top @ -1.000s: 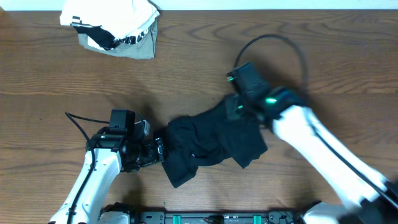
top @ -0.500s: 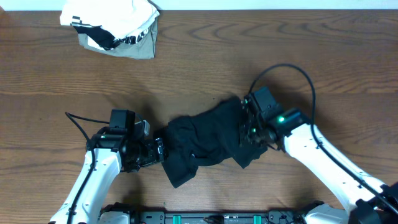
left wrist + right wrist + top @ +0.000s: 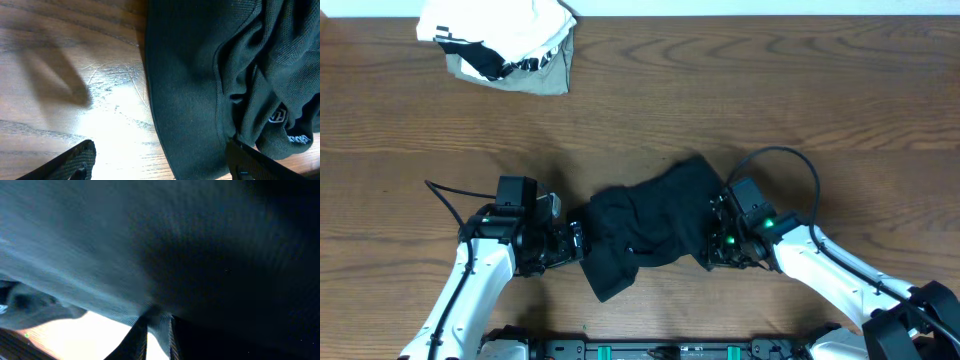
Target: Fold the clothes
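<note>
The clothes [image 3: 650, 225], a crumpled black garment, lie on the wooden table [image 3: 770, 100] near its front middle. My left gripper [image 3: 575, 240] is open at the garment's left edge. In the left wrist view its fingers [image 3: 82, 152] straddle the black hem [image 3: 200, 75] and bare wood, and a small white logo [image 3: 277, 116] shows at the right. My right gripper [image 3: 715, 245] sits at the garment's lower right corner. In the right wrist view its fingers [image 3: 157, 322] are shut on a pinched ridge of the dark fabric [image 3: 175, 245].
A white-and-grey bundle with striped trim [image 3: 500, 45] lies at the back left. A black cable [image 3: 445, 200] loops beside the left arm, and another loops above the right wrist [image 3: 790, 160]. A dark rail [image 3: 660, 350] runs along the front edge.
My right arm has swung from the garment's upper right down to its lower right corner, and its jaws have closed on the fabric. The left arm has not moved.
</note>
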`<state>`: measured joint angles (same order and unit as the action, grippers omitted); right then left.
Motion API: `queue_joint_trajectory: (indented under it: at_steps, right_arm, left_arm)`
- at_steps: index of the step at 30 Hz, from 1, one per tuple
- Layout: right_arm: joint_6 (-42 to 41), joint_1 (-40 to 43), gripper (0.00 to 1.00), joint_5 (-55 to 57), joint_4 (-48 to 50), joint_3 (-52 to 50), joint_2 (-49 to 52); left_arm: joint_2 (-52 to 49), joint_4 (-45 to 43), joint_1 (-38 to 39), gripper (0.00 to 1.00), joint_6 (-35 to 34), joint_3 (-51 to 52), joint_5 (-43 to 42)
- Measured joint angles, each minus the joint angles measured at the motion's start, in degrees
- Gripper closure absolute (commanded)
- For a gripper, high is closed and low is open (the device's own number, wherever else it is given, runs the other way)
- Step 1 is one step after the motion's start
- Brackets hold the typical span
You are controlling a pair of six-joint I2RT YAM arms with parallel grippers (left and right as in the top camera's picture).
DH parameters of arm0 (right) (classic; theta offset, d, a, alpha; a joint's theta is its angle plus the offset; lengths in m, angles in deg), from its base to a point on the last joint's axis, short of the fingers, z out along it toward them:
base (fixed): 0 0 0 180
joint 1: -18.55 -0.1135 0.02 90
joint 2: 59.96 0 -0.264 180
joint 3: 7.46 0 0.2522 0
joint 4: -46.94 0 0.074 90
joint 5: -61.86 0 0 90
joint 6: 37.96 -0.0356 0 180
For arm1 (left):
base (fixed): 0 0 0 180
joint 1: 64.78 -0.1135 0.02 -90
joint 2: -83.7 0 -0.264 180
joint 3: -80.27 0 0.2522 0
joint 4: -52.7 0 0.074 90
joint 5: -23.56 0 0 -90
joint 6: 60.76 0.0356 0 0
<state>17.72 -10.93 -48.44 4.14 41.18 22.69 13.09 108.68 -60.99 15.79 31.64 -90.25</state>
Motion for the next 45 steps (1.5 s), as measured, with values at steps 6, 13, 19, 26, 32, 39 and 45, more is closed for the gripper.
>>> queue_joint_trajectory:
  at_steps: [6, 13, 19, 26, 32, 39, 45]
  right_arm:
    - [-1.1, 0.0, 0.99, -2.5, 0.0, -0.4, 0.0]
    - [-0.8, 0.0, 0.43, 0.2, -11.5, 5.1, -4.5]
    - [4.2, 0.2, 0.01, 8.3, -23.6, 18.1, -12.2]
    - [7.7, 0.2, 0.01, 11.3, -25.7, 22.6, -13.7]
    - [9.0, 0.2, 0.01, 12.0, -25.3, 22.6, -13.7]
    - [9.9, 0.2, 0.01, 12.3, -25.4, 22.6, -13.7]
    - [10.1, 0.2, 0.01, 12.3, -25.4, 22.6, -13.7]
  left_arm:
    - [0.0, 0.3, 0.0, 0.15, 0.0, 0.0, 0.0]
    - [0.0, 0.9, 0.0, 0.15, 0.0, 0.0, -3.5]
    - [0.0, 0.8, 0.0, 0.15, -1.3, 0.0, -5.0]
    - [0.0, -6.6, 0.0, 0.15, -7.6, 3.0, -4.3]
    - [0.6, -17.2, -0.2, 0.15, -12.5, 9.6, -8.0]
    - [1.2, -23.6, -0.2, 0.15, -15.1, 12.7, -13.7]
    - [2.1, -29.2, -0.3, 0.15, -17.3, 16.0, -17.6]
